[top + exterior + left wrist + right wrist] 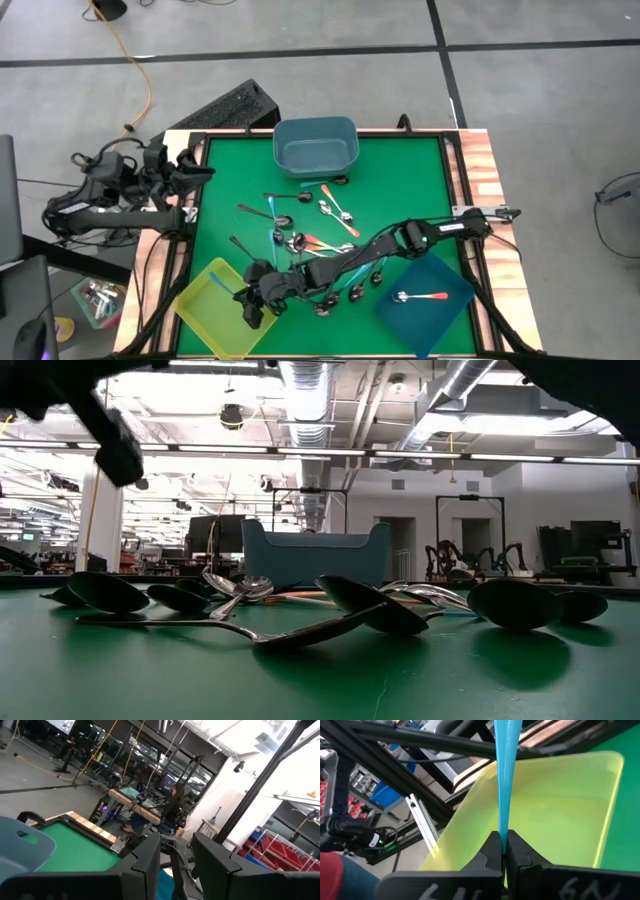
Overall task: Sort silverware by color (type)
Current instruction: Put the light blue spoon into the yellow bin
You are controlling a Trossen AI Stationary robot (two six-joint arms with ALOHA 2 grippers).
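One teal-handled spoon (pixel 506 780) | slim, flat, light blue | right gripper (pixel 503 851) clamped on it | over yellow bin (pixel 555 815)

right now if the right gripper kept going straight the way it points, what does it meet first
Most likely the yellow bin. The right gripper, fingers shut on a light blue spoon handle, points into it; depth is hard to judge.

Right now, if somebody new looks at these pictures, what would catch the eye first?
The right gripper, stretched across the table over the yellow bin, pinches a light blue spoon handle. Behind it, a scatter of spoons lies mid-mat below the grey-blue bin; one orange-handled spoon sits on the dark blue bin.
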